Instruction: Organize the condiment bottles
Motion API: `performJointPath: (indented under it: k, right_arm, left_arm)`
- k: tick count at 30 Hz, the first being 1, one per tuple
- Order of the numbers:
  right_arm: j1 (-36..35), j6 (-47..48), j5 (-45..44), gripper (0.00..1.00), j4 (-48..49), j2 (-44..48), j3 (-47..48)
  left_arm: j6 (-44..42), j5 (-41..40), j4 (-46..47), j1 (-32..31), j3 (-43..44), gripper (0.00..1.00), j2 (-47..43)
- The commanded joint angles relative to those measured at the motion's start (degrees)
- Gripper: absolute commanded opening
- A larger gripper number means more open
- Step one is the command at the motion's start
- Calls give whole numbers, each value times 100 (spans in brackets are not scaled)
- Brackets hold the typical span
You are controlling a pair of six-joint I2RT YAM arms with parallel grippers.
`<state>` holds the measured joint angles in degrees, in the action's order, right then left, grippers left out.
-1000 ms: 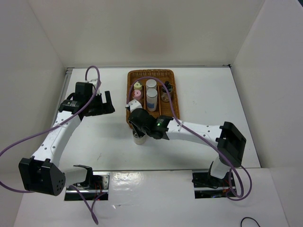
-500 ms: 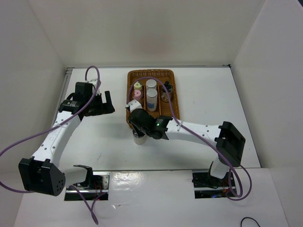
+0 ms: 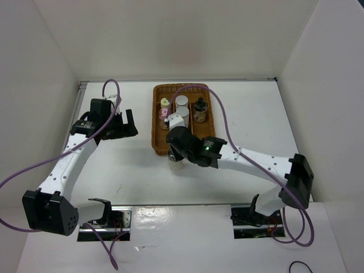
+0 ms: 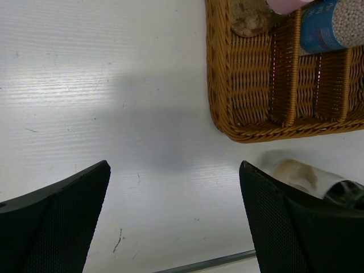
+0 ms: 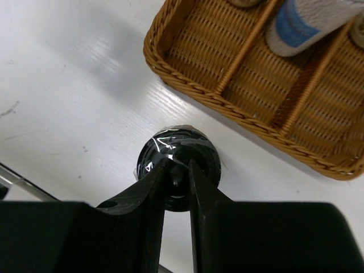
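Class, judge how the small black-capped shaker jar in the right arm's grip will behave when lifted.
The small black-capped shaker jar may slip: shiny film covers its cap. The right gripper pinches only the cap's centre with its jaws, so it might swing. It looks small, so probably light.

White surface (image 3: 256, 114): matte, with faint scuff marks (image 4: 119, 242). It is enclosed by a plain white back wall (image 3: 182, 40), left wall (image 3: 34, 85) and right wall (image 3: 324, 85). The near ledge (image 3: 182, 239) is glossy. Lighting is even.
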<state>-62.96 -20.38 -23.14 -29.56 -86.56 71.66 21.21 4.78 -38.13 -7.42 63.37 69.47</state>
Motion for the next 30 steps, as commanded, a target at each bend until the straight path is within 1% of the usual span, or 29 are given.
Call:
performJointPath:
  k: [1,6,10,11,13,14,15,18,24,30]
  right_arm:
    - [187,-177,-314,6,-94,658,164]
    - [486,-177,-385,6,-392,1194,59]
    - [1048,42,-367,6,-498,1414,-11]
    - [1327,95,-297,6,-498,1414,-72]
    - [1654,271,-130,6,-296,1572,-134]
    - [1986,332,-43,6,-235,1572,-135]
    - [2146,394,106,6,-112,1572,-135]
    - [2559,631,187,6,46,1572,-82]
    - [2955,913,257,6,363,1002,287]
    - [2956,966,310,6,653,466,480]
  left_arm:
    - [6,41,69,30,52,100,-65]
    - [6,155,122,30,105,100,-13]
    - [6,155,122,30,105,100,-13]
    - [6,155,122,30,157,100,40]
    - [6,207,122,30,158,100,40]
    - [6,208,174,30,158,100,40]
    - [6,208,174,30,158,100,40]
    - [6,208,174,30,158,100,40]
    - [6,208,174,30,158,100,40]
    - [58,208,227,30,158,100,40]
